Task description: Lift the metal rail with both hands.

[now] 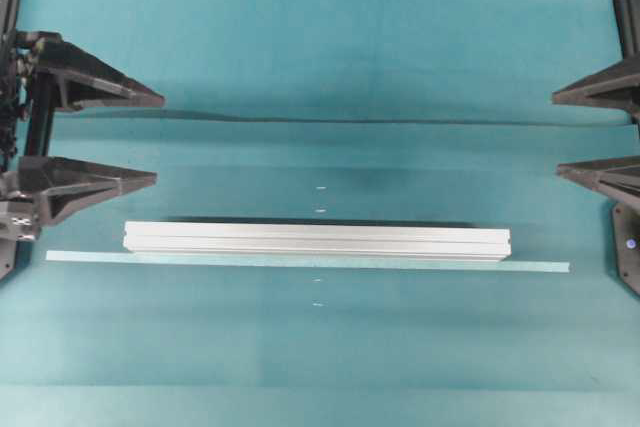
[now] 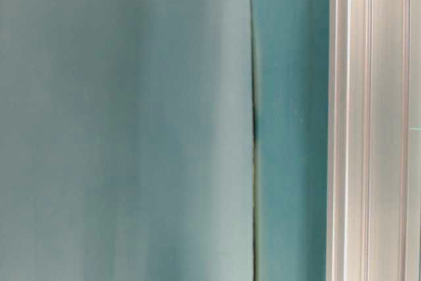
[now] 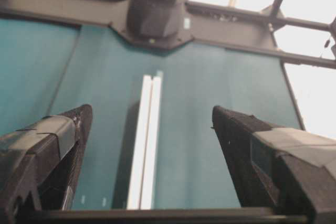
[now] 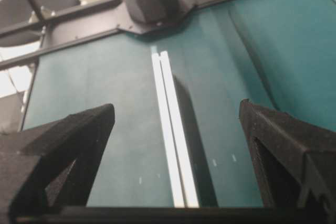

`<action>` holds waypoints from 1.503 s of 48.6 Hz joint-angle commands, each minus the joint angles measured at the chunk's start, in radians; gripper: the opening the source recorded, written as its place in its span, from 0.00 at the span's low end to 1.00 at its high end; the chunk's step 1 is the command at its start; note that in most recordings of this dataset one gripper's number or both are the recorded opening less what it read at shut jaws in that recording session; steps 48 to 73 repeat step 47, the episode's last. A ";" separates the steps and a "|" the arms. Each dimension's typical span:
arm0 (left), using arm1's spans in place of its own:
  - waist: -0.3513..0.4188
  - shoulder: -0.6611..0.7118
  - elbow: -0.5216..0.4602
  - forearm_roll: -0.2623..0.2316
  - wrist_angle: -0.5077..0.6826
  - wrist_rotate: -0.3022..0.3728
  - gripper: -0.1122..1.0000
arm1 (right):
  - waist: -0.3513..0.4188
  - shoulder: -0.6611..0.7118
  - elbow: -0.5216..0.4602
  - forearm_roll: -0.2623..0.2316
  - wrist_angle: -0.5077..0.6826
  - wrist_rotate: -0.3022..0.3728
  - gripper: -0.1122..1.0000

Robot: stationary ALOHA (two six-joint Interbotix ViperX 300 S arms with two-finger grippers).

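We hold our left gripper (image 1: 155, 137) at the left edge of the overhead view, its two black lattice fingers (image 1: 100, 84) spread wide and pointing level toward the middle. Our right gripper (image 1: 558, 133) mirrors it at the right edge, fingers (image 1: 600, 87) equally far apart and aimed inward. Both hang with nothing between their jaws. In each wrist view we see the pair of triangular fingers parted at the frame's sides, tape wrapped on the left pair

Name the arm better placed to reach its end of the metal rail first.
Left. The left gripper reaches past the metal rail's end; the right gripper sits farther from its end. Both open, neither touching.
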 commanded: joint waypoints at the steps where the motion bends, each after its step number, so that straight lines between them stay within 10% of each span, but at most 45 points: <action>1: 0.002 -0.009 -0.008 0.002 -0.008 0.002 0.94 | -0.003 -0.003 -0.003 -0.002 -0.009 0.003 0.99; 73: 0.005 -0.038 0.035 0.002 -0.095 -0.003 0.94 | -0.087 -0.163 0.129 0.009 -0.008 0.028 1.00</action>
